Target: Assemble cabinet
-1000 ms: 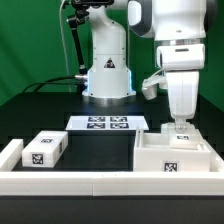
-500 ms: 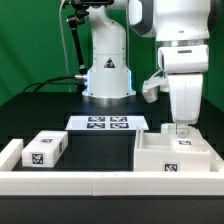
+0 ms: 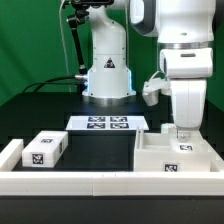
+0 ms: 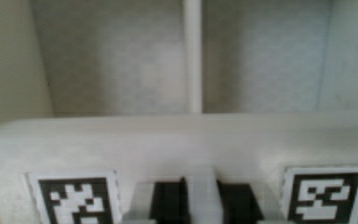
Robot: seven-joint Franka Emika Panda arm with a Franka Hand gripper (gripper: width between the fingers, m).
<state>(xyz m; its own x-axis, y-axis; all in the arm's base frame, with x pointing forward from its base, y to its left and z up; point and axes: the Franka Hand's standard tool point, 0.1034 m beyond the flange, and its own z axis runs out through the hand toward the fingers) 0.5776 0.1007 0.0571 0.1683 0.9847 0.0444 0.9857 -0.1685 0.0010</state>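
At the exterior view's left edge a short white rail point(image 3: 9, 153) lies on the black table point(image 3: 100, 150). A long low rail point(image 3: 90, 186) runs across the front.

Just beside the short rail lies a small drawer block point(image 3: 46, 149). It lies flat with its long axis slanted, the near end toward the exterior view's left and the far end toward the right. A tag shows on the near end.

Farther back, near the middle, the marker board point(image 3: 108, 123) lies flat in front of the arm's base point(image 3: 107, 72).

At the exterior view's right sits the cabinet body point(image 3: 150, 160), close against the front rail and well apart from the block. Its open side faces up and its long axis runs across the view. One tag shows on its front wall and another inside, toward the right.

The gripper point(image 3: 181, 131) points straight down at the body's right part. In the wrist view the two dark fingers point(image 4: 167, 200) stand close together, with a thin white strip between them and a tag on either side. They are set narrow. Whether they pinch a wall of the body cannot be told.
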